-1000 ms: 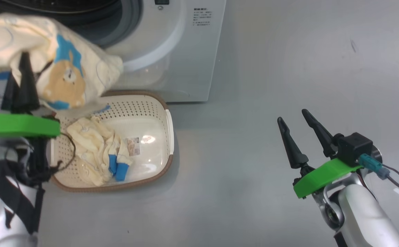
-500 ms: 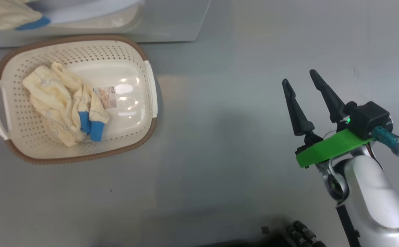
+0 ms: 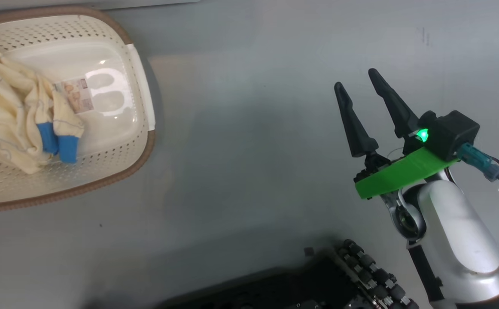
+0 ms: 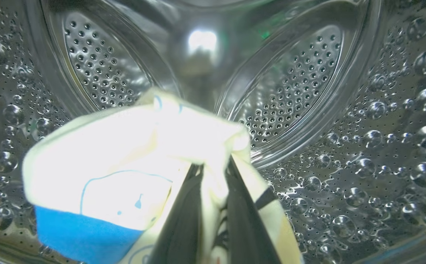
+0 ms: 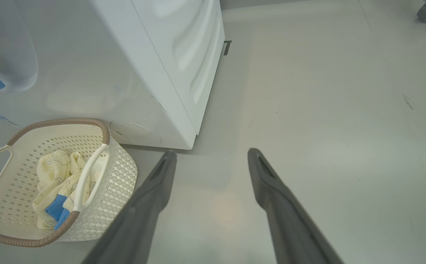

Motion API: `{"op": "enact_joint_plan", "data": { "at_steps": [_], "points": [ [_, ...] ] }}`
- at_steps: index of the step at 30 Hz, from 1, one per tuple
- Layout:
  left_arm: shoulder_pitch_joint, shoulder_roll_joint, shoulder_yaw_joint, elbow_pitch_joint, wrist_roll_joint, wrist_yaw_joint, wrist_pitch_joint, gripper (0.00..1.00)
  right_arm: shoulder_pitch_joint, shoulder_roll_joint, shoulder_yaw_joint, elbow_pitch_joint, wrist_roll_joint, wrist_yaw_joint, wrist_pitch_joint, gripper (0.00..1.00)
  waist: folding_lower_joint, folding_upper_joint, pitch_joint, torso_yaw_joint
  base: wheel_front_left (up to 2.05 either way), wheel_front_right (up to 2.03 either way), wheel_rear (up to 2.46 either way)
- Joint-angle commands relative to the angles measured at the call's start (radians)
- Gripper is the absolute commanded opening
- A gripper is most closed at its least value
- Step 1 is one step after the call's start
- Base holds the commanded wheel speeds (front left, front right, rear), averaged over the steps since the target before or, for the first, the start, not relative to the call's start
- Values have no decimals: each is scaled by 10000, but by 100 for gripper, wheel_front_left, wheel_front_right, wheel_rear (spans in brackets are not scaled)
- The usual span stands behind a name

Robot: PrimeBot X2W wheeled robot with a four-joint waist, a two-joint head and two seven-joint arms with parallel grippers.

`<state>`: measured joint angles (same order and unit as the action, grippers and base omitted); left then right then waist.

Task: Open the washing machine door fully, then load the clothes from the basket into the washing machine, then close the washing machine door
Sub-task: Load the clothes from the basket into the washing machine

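The left gripper [image 4: 213, 167] is pinched nearly closed on a pale yellow garment [image 4: 125, 154] with a blue cuff, inside the perforated steel drum [image 4: 290, 91]. The cloth hides its fingertips, and glare washes out the print. The right gripper [image 3: 356, 79] hangs wide apart and empty over the floor [image 3: 241, 128], right of the basket [image 3: 143, 141]. The basket is cut off at the left edge, with clothes [image 3: 13, 116] bunched inside.

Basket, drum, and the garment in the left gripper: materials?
Basket: moulded plastic, cream, semi-glossy; perforated walls, glare on its floor, brown woven-look rim, possibly plastic too.
Drum: polished metal, likely stainless steel; mirror reflections, punched holes, embossed bumps.
Garment: soft knit cloth, probably cotton; matte, crumpled folds, blue cuff.
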<state>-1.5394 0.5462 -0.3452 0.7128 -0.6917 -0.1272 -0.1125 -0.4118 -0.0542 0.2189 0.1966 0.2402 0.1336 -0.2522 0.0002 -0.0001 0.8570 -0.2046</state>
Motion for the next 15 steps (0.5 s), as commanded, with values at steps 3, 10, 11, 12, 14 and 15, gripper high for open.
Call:
{"op": "enact_joint_plan", "data": {
  "at_steps": [3,10,11,12,14,15],
  "points": [
    [-1055,797,-339,227,203,-34,50,0,104,37,378,-340,276,-29,-95,100,-2,1,327,-399,0,0,0],
    [-2675,953,-272,1291,215,-34,-1167,0,97,38,627,-370,628,-29,-95,100,-2,1,486,-741,0,0,0],
    [-2736,941,-350,1484,243,-34,-1196,0,106,38,642,-366,651,-29,-95,100,-2,1,491,-759,0,0,0],
    [-2764,918,-459,1666,259,-34,-1212,0,113,38,661,-357,672,-29,-95,100,-2,1,497,-769,0,0,0],
    [-2803,893,-636,1950,230,-34,-1258,0,105,38,720,-347,705,-29,-95,100,-2,1,512,-791,0,0,0],
    [-2805,876,-721,2086,203,-34,-1275,0,91,38,747,-347,722,-29,-95,100,-2,1,523,-800,0,0,0]
  ]
}}
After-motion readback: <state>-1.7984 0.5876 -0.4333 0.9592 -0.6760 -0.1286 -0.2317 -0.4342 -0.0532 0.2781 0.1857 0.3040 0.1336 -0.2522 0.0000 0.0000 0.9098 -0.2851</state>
